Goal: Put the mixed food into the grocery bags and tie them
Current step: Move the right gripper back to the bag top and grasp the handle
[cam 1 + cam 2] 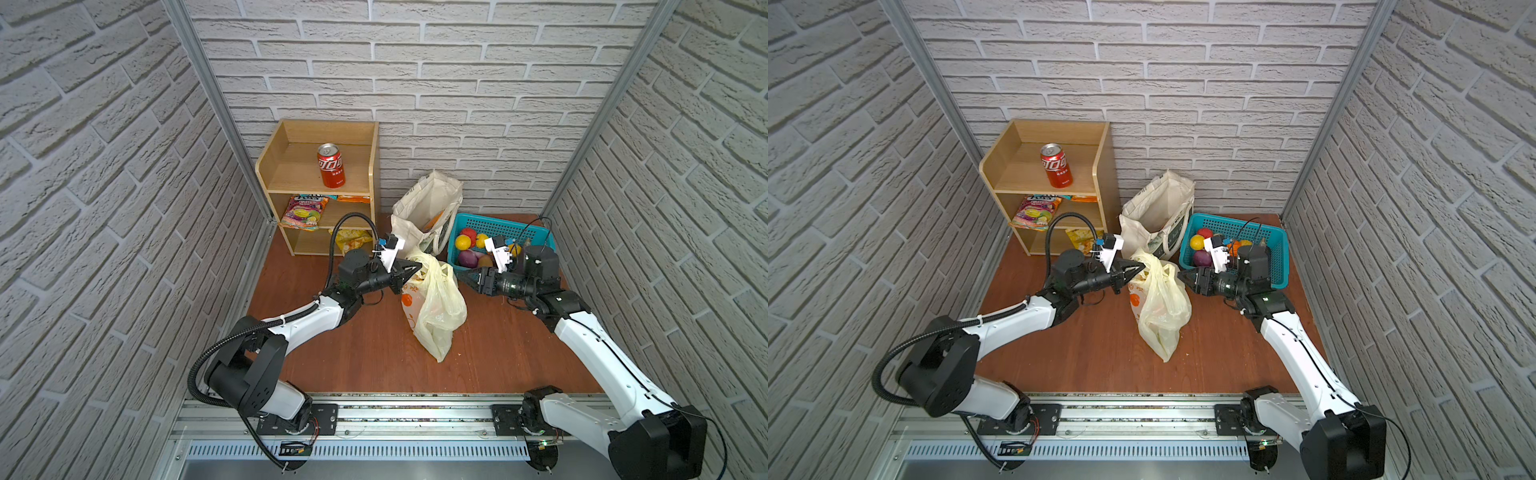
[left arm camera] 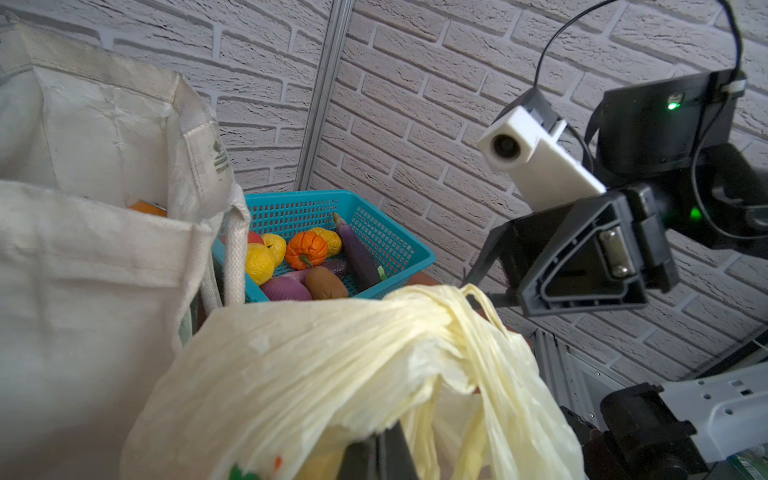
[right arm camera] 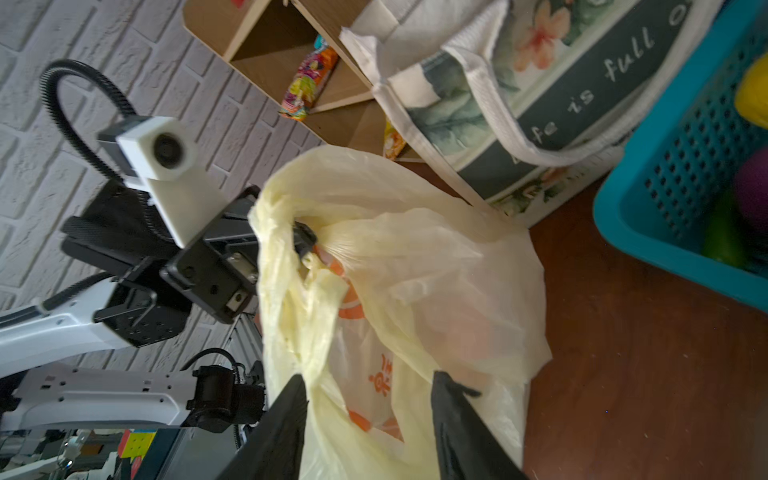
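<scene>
**Two Arms Close In on a Plastic Bag**

On the red-brown worktop [image 1: 332, 357], a three-level wooden shelf [image 1: 266, 166] stands at the back. Two robot arms meet over the pale-yellow plastic bag [image 1: 440, 307] mid-worktop, just in front of the cream canvas tote [image 1: 415, 208] and beside the turquoise basket [image 1: 500, 226]. The left pincer [image 3: 305, 241] is pressed together on the bunched film at the bag's mouth. The right pincer [image 3: 368, 376] stands spread, with loose film just beyond its jaws and nothing gripped.

Orange print shows through the bag, and something orange sits in the tote's mouth [image 2: 145, 205]; what either is cannot be told.

The likely hazards are these: the thin film could slide out of the left pinch or tear under a pull. The right pincer could also close on a fold rather than a handle loop, leaving no knot, and a sideways tug could tip the bag.

The count is two arms, two bags, one shelf, one basket, one red cola can [image 1: 331, 165] and three snack packets on the lower shelves. About eight toy fruits and vegetables fill the basket, some of them hidden.
</scene>
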Tool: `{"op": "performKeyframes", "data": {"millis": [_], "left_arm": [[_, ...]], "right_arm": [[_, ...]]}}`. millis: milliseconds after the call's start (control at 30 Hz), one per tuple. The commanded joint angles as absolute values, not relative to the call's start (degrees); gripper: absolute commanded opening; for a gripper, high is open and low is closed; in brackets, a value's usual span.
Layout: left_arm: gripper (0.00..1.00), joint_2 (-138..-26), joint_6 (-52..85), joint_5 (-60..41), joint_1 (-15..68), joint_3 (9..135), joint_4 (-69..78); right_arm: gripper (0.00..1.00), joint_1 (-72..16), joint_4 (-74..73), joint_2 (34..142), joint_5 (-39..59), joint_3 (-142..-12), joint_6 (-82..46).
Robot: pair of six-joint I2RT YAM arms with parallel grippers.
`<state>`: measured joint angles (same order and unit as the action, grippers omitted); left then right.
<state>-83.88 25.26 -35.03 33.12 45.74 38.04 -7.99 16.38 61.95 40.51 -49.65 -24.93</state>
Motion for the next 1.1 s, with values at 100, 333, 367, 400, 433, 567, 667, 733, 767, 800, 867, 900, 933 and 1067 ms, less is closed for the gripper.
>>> {"op": "performKeyframes", "data": {"millis": [100, 333, 367, 400, 433, 567, 667, 733, 767, 800, 867, 900, 933, 1067], "left_arm": [[0.0, -81.99, 23.84, -34.45, 32.87, 45.18, 38.24], [0.0, -83.05, 23.73, -34.4, 33.05, 45.96, 37.84], [0.0, -83.26, 23.65, -34.29, 33.06, 46.13, 37.83], [0.0, -83.4, 23.58, -34.21, 33.13, 46.29, 37.76], [0.0, -83.51, 23.42, -33.98, 33.22, 46.41, 37.66], [0.0, -83.63, 21.9, -32.18, 33.9, 47.05, 36.12], [0.0, -83.45, 20.57, -30.11, 34.32, 47.54, 34.19], [0.0, -83.37, 19.76, -29.29, 34.64, 47.72, 33.5], [0.0, -83.45, 19.43, -29.38, 34.85, 48.02, 32.99], [0.0, -83.55, 19.15, -29.36, 34.97, 48.3, 32.64], [0.0, -83.98, 18.81, -29.55, 35.31, 48.61, 32.43], [0.0, -84.18, 18.79, -29.66, 35.4, 48.73, 32.43], [0.0, -84.37, 18.83, -29.71, 35.43, 48.79, 32.43], [0.0, -84.03, 18.76, -29.4, 35.49, 48.35, 32.43]], "right_arm": [[0.51, -7.91, 17.74, 65.04, 38.8, -49.24, -20.26], [0.58, -10.84, 13.54, 65.84, 44.8, -49.01, -19.7], [0.6, -11.22, 13.34, 65.31, 45.23, -48.91, -19.54], [0.63, -11.49, 13.45, 64.99, 45.57, -48.89, -19.09], [0.65, -11.97, 13.82, 64.61, 46.18, -48.85, -18.46], [0.68, -13.29, 15.65, 63.79, 47.21, -48.69, -16.17], [0.69, -13.62, 17.26, 63.08, 47.32, -48.5, -14.92], [0.7, -13.93, 17.75, 62.29, 47.33, -48.12, -14.42], [0.7, -14.11, 17.62, 62.14, 47.0, -47.97, -14.55], [0.71, -14.15, 17.45, 62.21, 46.68, -48.03, -14.76], [0.68, -14.45, 16.6, 63.08, 46.44, -48.19, -15.2], [0.67, -14.45, 16.3, 63.42, 46.21, -48.33, -15.29], [0.67, -14.36, 16.3, 63.33, 45.34, -48.34, -15.13], [0.63, -10.73, 13.49, 59.84, 38.65, -47.41, -19.38]]}}
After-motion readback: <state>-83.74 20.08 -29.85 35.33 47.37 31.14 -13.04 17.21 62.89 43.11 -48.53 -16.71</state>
